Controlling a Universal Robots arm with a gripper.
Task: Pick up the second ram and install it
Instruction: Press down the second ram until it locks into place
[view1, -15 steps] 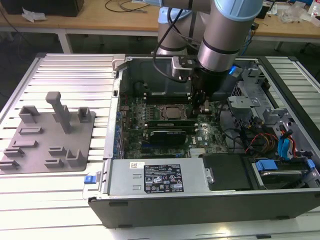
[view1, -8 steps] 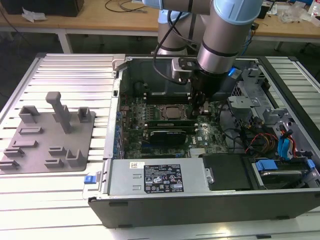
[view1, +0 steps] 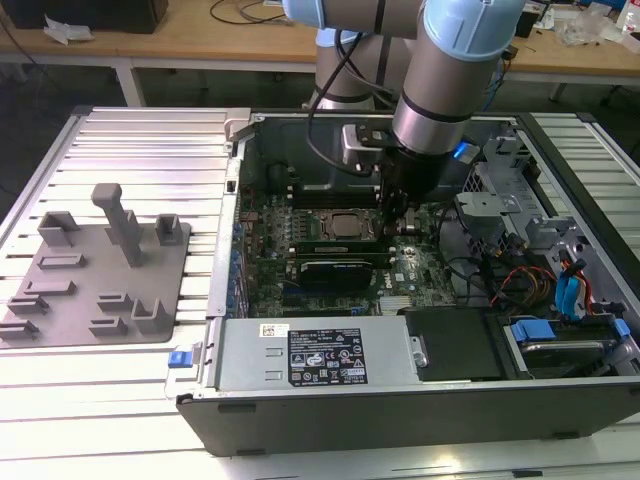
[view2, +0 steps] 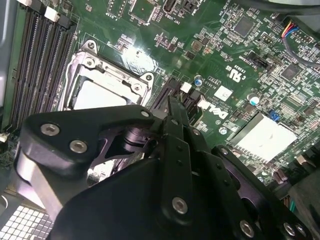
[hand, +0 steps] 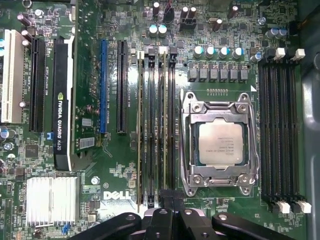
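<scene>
Ribbed metal tabletop (view1: 140, 150) carries an open computer case (view1: 300, 400), and the arm reaches down into it. The gripper (hand: 167, 202) has its jaws pressed together, as far as both wrist views let me judge. They stand over one end of the second ram (hand: 162, 125). I cannot tell whether they press on its edge or only rest on it. This thin green strip stands on edge in a slot, between the CPU socket (hand: 220, 142) and another strip (hand: 139, 125) that sits two slots away. In the exterior view the jaws are at about three o'clock of the socket. The grey fixture (view1: 100, 270) lies well apart, at nine o'clock of the case.

I think the danger now is uneven force. If only this end is pushed, the strip may tilt, one latch may stay open, and the contacts could seat only partly. A small misalignment with the slot could also bend the board.
</scene>
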